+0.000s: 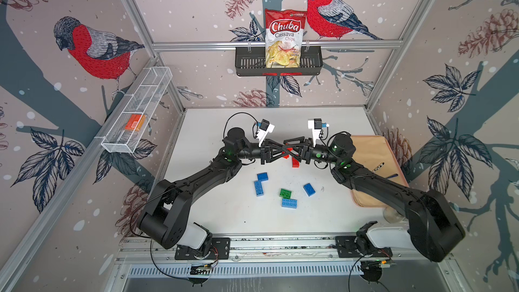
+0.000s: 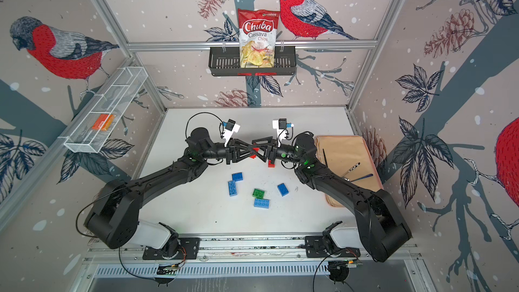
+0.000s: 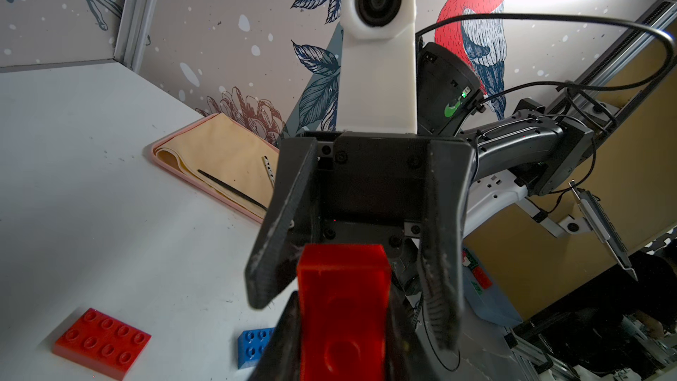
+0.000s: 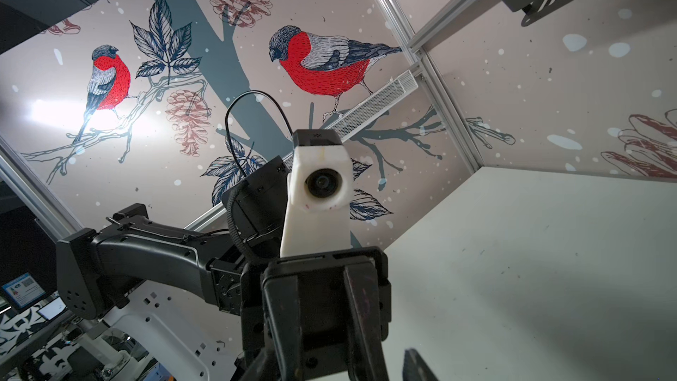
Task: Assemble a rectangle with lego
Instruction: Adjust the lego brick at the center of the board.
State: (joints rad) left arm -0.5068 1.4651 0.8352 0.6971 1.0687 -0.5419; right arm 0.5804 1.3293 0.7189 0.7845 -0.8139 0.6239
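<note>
Carefully now: with the left claw [image 1: 287,153] clamped on the red brick [image 3: 342,287] above the table [image 1: 247,214], the right claw [image 3: 351,311], spread around it, should close squarely without twisting it loose.

Left hand [image 1: 287,153] (clamped) sits inside the splayed right hand [image 3: 351,306].

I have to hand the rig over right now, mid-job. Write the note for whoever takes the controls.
Left gripper: shut on a red brick, lifted off the table.
Right gripper: open, jaws either side of that brick's free end, no grip seen yet.
On the table: second red brick near the grippers; green brick beside a light blue brick; two blue bricks side by side; single blue brick apart.
Done: nothing joined as far as visible. Left: build the whole rectangle.
</note>
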